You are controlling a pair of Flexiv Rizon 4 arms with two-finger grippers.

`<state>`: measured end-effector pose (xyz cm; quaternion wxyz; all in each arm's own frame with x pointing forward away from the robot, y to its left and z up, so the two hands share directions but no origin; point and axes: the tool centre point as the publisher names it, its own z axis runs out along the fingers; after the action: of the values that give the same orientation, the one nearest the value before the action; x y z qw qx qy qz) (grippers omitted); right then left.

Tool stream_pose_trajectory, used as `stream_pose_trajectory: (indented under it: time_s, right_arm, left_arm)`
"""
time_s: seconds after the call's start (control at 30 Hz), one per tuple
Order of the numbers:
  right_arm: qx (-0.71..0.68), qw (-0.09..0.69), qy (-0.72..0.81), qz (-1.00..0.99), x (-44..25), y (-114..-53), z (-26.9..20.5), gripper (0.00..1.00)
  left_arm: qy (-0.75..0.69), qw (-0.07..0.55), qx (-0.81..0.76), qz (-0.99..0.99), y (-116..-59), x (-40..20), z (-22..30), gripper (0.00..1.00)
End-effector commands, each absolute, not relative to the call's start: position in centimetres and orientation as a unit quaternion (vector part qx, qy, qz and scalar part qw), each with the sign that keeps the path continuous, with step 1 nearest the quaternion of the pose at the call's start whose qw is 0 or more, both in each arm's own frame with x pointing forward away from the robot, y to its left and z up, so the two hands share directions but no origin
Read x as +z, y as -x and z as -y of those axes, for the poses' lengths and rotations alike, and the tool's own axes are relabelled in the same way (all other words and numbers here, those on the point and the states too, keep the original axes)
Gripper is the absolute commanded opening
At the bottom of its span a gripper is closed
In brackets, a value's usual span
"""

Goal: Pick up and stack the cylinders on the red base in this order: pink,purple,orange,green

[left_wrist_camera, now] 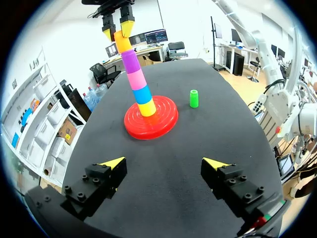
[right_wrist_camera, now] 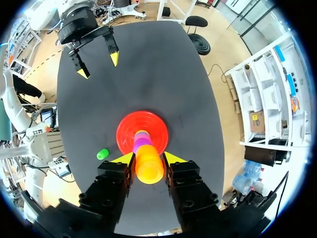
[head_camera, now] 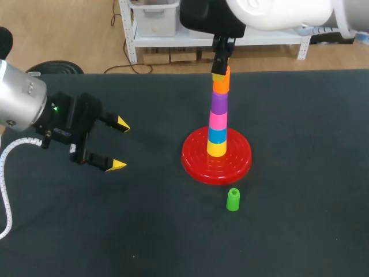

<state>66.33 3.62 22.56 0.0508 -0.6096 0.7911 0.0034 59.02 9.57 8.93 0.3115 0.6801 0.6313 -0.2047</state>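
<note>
Head view: The red base [head_camera: 193,164] sits on the table [head_camera: 300,202] near its middle. It carries one column of five cylinders. From the bottom up they are the yellow cylinder [head_camera: 217,149], blue cylinder [head_camera: 217,135], pink cylinder [head_camera: 217,120], purple cylinder [head_camera: 218,103] and orange cylinder [head_camera: 221,85]. The right gripper [head_camera: 219,64] comes down from above onto the top of the orange cylinder. Finger contact is hard to judge from this angle. The green cylinder [head_camera: 233,199] stands upright on the table, just in front of the base and clear of it. The left gripper [head_camera: 120,144] is well to the left of the base, its fingers spread wide with nothing between them.

Left wrist view: The left gripper [left_wrist_camera: 163,162] is wide open above bare table. Ahead of it stand the red base [left_wrist_camera: 136,130] and the full column. This view shows the column leaning away from the green cylinder [left_wrist_camera: 194,98], a tilt the head view barely shows. Both yellow tips of the right gripper [left_wrist_camera: 118,27] flank the top of the orange cylinder [left_wrist_camera: 123,42].

Right wrist view: The right gripper [right_wrist_camera: 149,158] looks straight down the column. Its two fingers press the orange cylinder [right_wrist_camera: 149,167] from opposite sides, so it is clamped on that piece. Only the purple and pink cylinders and the rim of the red base [right_wrist_camera: 126,136] show clearly below. The lower pieces are mostly hidden. The green cylinder [right_wrist_camera: 102,154] stands beside the base.
</note>
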Motion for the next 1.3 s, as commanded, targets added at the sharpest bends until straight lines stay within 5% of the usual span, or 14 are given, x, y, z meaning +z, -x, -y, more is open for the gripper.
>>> stream_pose_trajectory:
  time_s: [0.03,1.3]
  right_arm:
    - [0.002,0.056,0.61,-0.791,22.5,-65.9,-3.5,0.0]
    - [0.021,0.037,0.606,-0.794,20.6,-66.9,-3.3,0.0]
  left_arm:
    - [-0.681,0.312,-0.205,-0.63,-59.1,8.8,-9.6,1.0]
    - [-0.681,0.312,-0.205,-0.63,-59.1,8.8,-9.6,1.0]
